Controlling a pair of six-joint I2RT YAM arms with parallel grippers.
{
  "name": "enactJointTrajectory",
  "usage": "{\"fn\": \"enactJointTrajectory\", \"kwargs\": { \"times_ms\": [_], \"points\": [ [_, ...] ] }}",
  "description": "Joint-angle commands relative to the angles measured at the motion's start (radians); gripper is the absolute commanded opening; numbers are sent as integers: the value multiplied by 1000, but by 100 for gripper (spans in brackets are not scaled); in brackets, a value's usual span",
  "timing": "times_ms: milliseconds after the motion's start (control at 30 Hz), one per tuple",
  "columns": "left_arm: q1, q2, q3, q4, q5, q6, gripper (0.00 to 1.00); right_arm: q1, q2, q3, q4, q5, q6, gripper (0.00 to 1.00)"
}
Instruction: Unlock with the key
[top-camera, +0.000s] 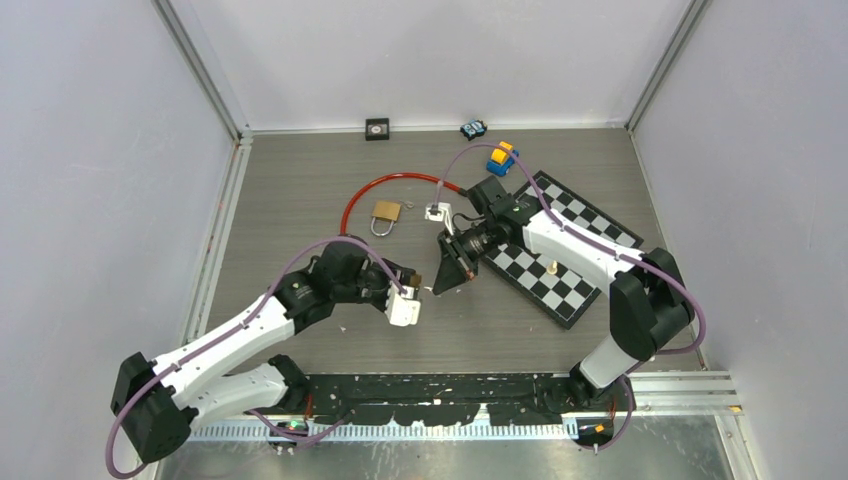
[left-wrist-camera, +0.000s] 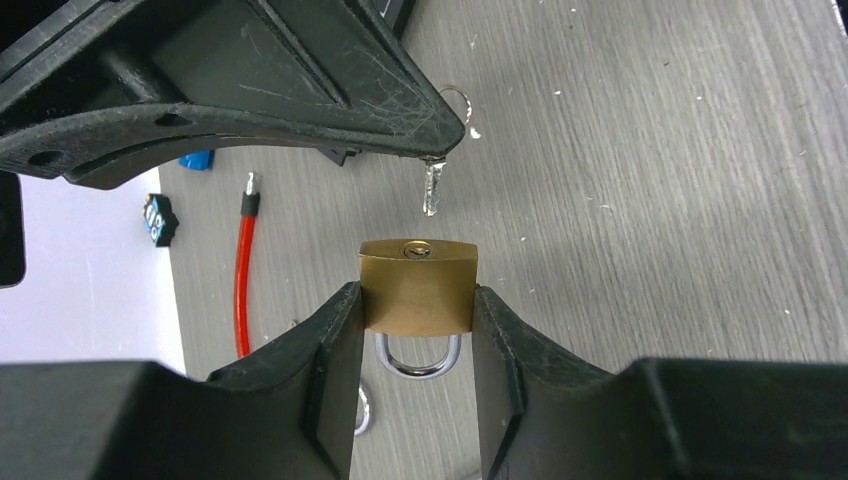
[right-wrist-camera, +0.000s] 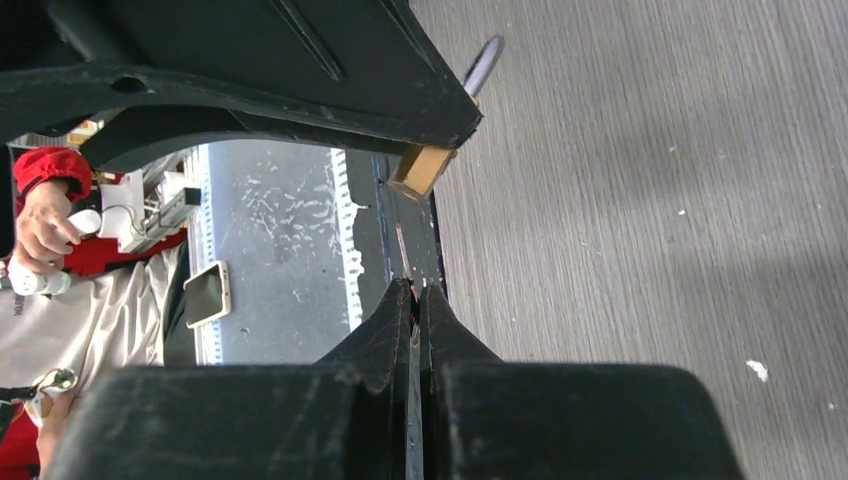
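My left gripper (left-wrist-camera: 415, 300) is shut on a brass padlock (left-wrist-camera: 418, 290), one finger on each narrow side. The padlock's keyhole end faces away from the wrist and its steel shackle (left-wrist-camera: 418, 360) hangs between the fingers. My right gripper (right-wrist-camera: 415, 292) is shut on the key, which shows edge-on between its pads. In the left wrist view the key (left-wrist-camera: 432, 190) sticks out of the right gripper's tip, just above the keyhole (left-wrist-camera: 415, 248) with a small gap. From above, both grippers (top-camera: 415, 283) (top-camera: 440, 285) meet tip to tip at the table's middle.
A second brass padlock (top-camera: 386, 213) lies on the table inside a loop of red cable (top-camera: 365, 190). A chessboard (top-camera: 560, 270) lies under the right arm. A blue and yellow toy (top-camera: 502, 157) and two small dark objects (top-camera: 376, 128) (top-camera: 473, 129) sit near the back wall.
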Motion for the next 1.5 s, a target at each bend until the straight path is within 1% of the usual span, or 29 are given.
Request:
{"fn": "enactJointTrajectory", "kwargs": {
  "times_ms": [0,133,367,600,700,833,900,1033,1133,1200,1333,1467],
  "points": [
    [14,-18,10,9,93,-14,0,8,-9,50,-61,58,-62,1],
    [30,-12,21,2,147,-58,0,9,-71,38,-71,157,-116,1],
    [79,-14,-25,56,241,-108,0,31,-160,33,-91,267,-173,1],
    [110,27,-22,75,334,-181,0,52,-267,-1,-88,370,-241,1],
    [127,50,-20,87,375,-238,0,94,-303,-9,-89,470,-304,1],
    [165,92,5,71,466,-296,0,185,-339,-25,-81,707,-437,1],
    [178,107,16,60,495,-301,0,216,-352,-35,-66,785,-473,1],
    [195,124,23,39,525,-251,0,238,-379,-39,-59,805,-479,1],
    [211,137,26,14,578,-187,0,251,-394,-54,-51,817,-488,1],
    [227,146,33,3,620,-176,0,272,-397,-58,-48,848,-506,1],
    [273,178,61,-19,706,-206,0,331,-397,-67,-35,925,-550,1],
    [289,208,83,-25,705,-286,0,405,-382,-65,-26,1009,-591,1]
  ]
}}
